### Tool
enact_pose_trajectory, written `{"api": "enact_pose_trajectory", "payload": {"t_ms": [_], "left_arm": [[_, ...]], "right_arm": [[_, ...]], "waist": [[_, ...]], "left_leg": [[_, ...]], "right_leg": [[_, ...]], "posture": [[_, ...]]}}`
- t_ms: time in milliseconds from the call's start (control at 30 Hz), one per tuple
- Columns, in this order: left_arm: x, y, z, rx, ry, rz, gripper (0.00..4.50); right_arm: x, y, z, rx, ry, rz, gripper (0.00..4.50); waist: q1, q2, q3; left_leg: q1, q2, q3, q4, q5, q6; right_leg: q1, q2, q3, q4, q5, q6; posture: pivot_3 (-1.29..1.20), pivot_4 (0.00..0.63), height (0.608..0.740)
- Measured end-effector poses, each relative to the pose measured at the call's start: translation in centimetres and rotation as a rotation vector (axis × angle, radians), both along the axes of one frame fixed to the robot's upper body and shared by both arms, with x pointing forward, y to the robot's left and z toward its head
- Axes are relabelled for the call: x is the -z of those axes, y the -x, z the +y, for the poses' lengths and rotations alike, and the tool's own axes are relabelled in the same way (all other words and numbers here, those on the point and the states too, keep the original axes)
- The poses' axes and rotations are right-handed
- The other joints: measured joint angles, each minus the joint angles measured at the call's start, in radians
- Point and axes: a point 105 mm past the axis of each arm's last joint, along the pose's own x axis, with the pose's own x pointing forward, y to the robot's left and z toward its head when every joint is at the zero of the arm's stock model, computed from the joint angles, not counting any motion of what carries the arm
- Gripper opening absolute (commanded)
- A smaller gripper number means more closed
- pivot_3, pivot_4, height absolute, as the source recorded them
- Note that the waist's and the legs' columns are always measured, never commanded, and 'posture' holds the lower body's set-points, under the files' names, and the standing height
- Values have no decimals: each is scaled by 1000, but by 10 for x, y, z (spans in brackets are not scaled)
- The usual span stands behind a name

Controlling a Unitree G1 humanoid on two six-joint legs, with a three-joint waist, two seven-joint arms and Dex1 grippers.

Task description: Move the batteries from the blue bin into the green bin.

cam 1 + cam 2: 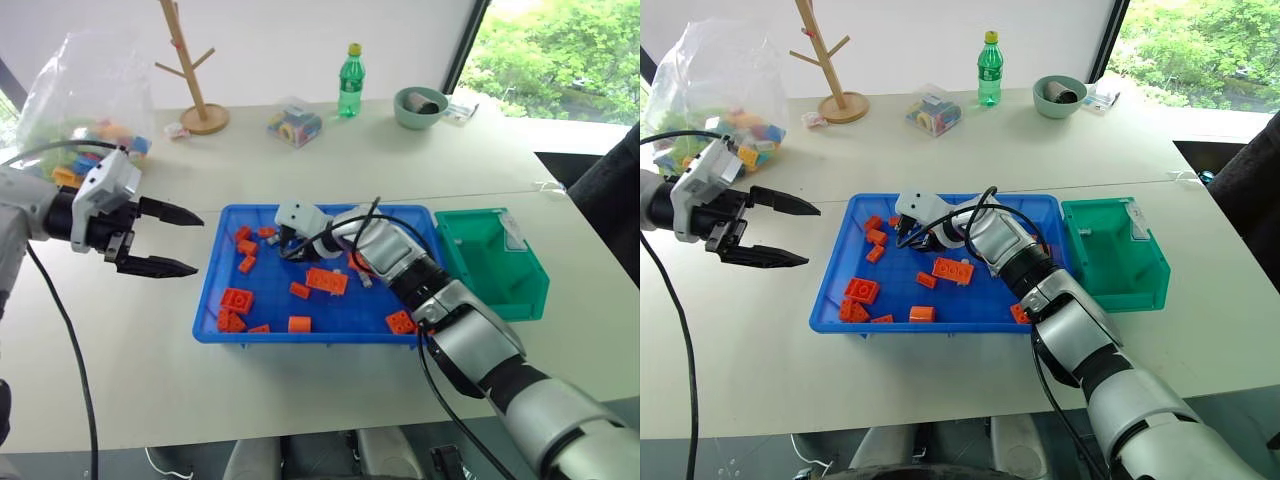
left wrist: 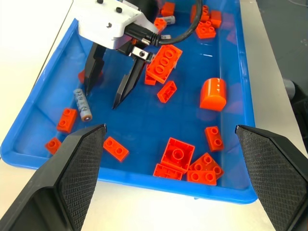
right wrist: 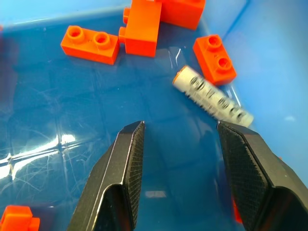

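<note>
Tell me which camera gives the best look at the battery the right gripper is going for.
The right wrist view: the battery lies large and unblocked on the blue bin floor, just beyond the open right gripper, beside an orange brick. The left wrist view shows it smaller. In the head views I cannot make it out.
</note>
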Motion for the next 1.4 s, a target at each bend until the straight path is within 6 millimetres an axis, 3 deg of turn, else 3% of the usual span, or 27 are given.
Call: {"api": "enact_pose_trajectory", "payload": {"t_ms": [100, 233, 367, 700, 833, 1133, 1367, 1400], "left_arm": [[0, 0, 0, -2, 1, 1, 4500], [0, 0, 0, -2, 2, -1, 4500], [1, 0, -1, 4, 7, -1, 4500], [0, 4, -2, 5, 15, -2, 4500], [-3, 5, -2, -2, 23, -9, 4500], [4, 9, -2, 1, 17, 17, 4500], [3, 9, -2, -3, 18, 16, 4500], [3, 9, -2, -3, 18, 14, 4500]], "right_arm": [[-15, 10, 9, -59, -17, -22, 2421], [-21, 16, 17, -109, -25, -43, 2421], [-16, 9, 20, -129, -15, -66, 2421], [-3, -18, 5, -131, 25, -135, 2421], [10, -16, 5, -132, -14, -52, 2421], [12, -17, 9, -106, -95, 10, 2421], [15, -15, 7, -126, -63, 23, 2421], [15, -15, 7, -129, -56, 21, 2188]], "waist": [[-1, 0, 0], [0, 0, 0], [0, 0, 0], [-3, 0, 0], [-4, 0, 0], [-3, 0, 0], [-3, 0, 0], [-3, 0, 0]], "left_leg": [[0, 0, 0, 0, 0, 0], [0, 0, 0, 0, 0, 0], [0, 0, 0, 0, 0, 0], [0, 0, 0, 0, 0, 0], [0, 0, 0, 0, 0, 0], [0, 0, 0, 0, 1, -1], [1, 0, 0, 0, 1, -1], [1, 0, 0, 0, 1, -1]], "right_leg": [[0, 0, 0, 0, 0, 0], [0, 0, 0, 0, 0, 0], [0, 0, 0, 0, 0, 0], [0, 1, 0, 0, 0, 0], [0, 1, 0, 0, 0, 0], [0, 1, 0, 0, 0, 0], [1, 1, 0, 0, 0, 0], [1, 1, 0, 0, 0, 0]], "posture": [[0, 150, 736], [0, 150, 736], [0, 150, 736], [0, 150, 736], [0, 150, 736], [0, 150, 736], [0, 150, 736], [0, 150, 736]]}}
